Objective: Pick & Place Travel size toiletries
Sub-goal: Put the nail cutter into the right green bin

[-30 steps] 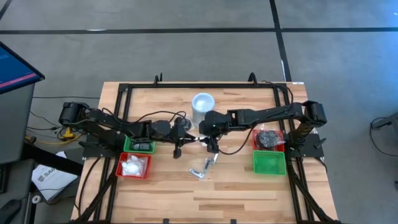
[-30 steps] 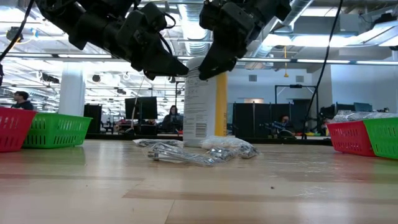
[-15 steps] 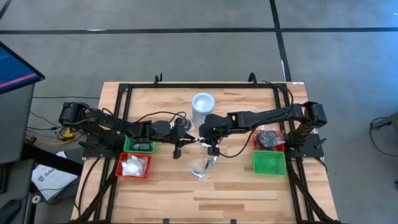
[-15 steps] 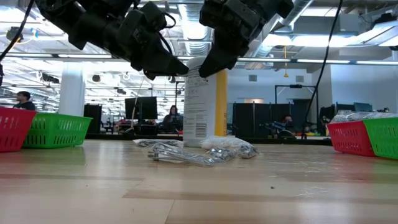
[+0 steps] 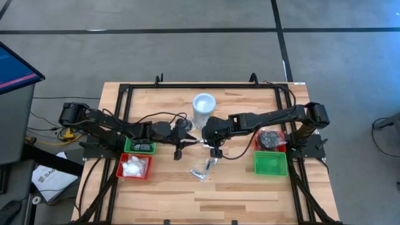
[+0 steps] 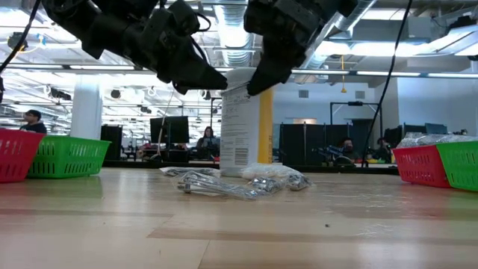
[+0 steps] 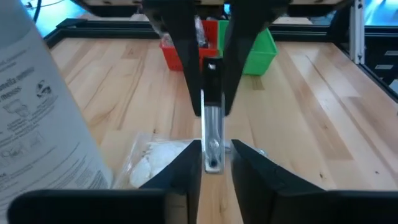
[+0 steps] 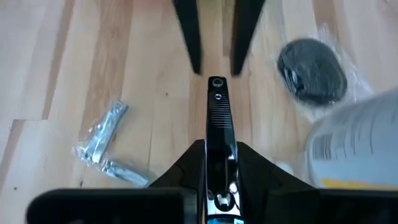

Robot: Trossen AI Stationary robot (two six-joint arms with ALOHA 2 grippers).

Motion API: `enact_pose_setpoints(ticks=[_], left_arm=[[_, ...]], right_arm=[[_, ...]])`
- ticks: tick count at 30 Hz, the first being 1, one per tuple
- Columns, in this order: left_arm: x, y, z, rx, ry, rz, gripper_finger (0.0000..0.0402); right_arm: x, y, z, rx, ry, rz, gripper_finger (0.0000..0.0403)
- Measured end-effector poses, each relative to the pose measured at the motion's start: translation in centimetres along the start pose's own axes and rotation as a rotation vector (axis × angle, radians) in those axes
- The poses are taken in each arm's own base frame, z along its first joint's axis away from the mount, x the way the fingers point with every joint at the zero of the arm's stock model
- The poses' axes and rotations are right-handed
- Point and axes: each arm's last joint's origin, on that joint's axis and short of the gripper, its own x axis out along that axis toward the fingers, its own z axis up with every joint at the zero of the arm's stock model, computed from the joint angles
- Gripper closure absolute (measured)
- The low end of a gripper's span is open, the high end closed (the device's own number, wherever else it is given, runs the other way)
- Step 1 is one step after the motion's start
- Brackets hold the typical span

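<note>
"Toiletry piece (image 8: 216,118), how will it handle?"

"Light and stiff, I'd judge; its ribbed dark face should give grip, though the silvery end may be slick. Take it across the narrow sides, near the middle."

"Where is it?"

"Up in the air over mid-table, near the white canister (image 5: 204,107). The right gripper (image 8: 216,155) clamps one end; the left gripper (image 7: 214,167) flanks the other, jaws narrowly apart, seemingly not touching"
</note>
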Motion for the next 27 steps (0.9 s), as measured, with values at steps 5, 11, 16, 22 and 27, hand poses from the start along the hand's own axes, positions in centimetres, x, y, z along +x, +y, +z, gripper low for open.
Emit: enact_pose_setpoints(ticks=[5,11,16,22,27], left_arm=[[-0.4,-0.3,0.6,0.001,-0.031,-0.01,0.0307],[-1.0,-0.7,1.0,0.005,-0.043,-0.026,0.0298],[-1.1,-1.0,1.0,0.006,-0.046,-0.038,0.0297],[-1.1,-1.1,1.0,0.006,-0.047,-0.039,0.0298],[-1.1,-1.1,1.0,0.006,-0.045,-0.039,0.0298]], right_arm=[[-0.6,0.6,0.1,0.006,0.056,-0.039,0.0356],[-1.7,1.8,-0.2,0.028,0.17,-0.038,0.0356],[-2.1,2.8,-1.4,0.091,0.301,-0.049,0.0356],[-2.8,4.1,-3.0,0.17,0.462,-0.086,0.0356],[-4.5,5.0,-4.2,0.257,0.57,-0.139,0.0356]])
